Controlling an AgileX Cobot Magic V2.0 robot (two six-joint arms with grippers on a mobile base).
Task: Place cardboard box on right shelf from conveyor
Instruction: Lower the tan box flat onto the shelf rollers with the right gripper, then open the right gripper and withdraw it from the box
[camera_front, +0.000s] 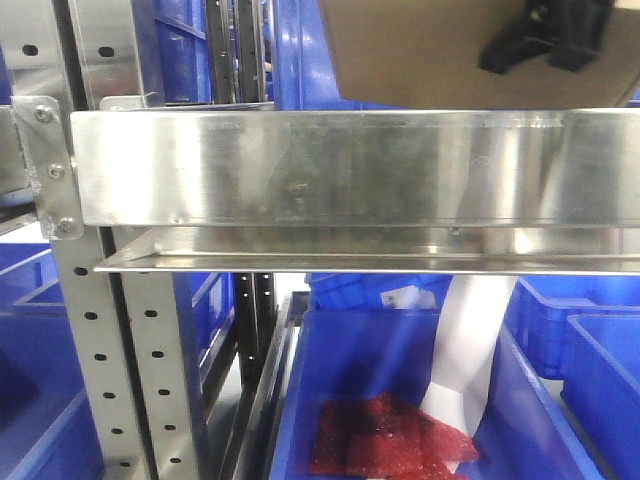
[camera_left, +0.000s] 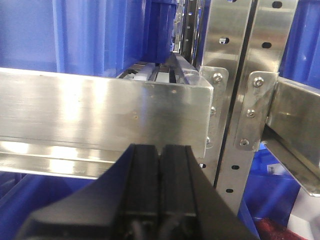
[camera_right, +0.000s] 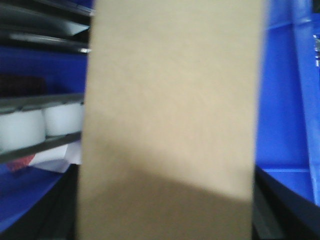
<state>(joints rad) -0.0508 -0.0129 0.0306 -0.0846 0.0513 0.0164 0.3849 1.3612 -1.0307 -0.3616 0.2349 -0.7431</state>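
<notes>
The cardboard box (camera_front: 420, 50) is plain tan and hangs just above the broad steel front lip of the right shelf (camera_front: 300, 170), at the top right of the front view. My right gripper (camera_front: 545, 40) is shut on it, black fingers against its face. In the right wrist view the cardboard box (camera_right: 170, 100) fills the middle, with dark fingers (camera_right: 280, 210) at its lower sides. My left gripper (camera_left: 160, 160) is shut on nothing, just below and in front of a steel shelf lip (camera_left: 100, 110). The conveyor is out of view.
Perforated steel uprights (camera_front: 90, 340) stand left of the shelf. Blue bins (camera_front: 390, 360) sit below it, one holding red packets (camera_front: 390, 440). A white item lies in the bin with them. White rollers (camera_right: 40, 125) show left of the box. Bolted uprights (camera_left: 240, 100) stand right of the left gripper.
</notes>
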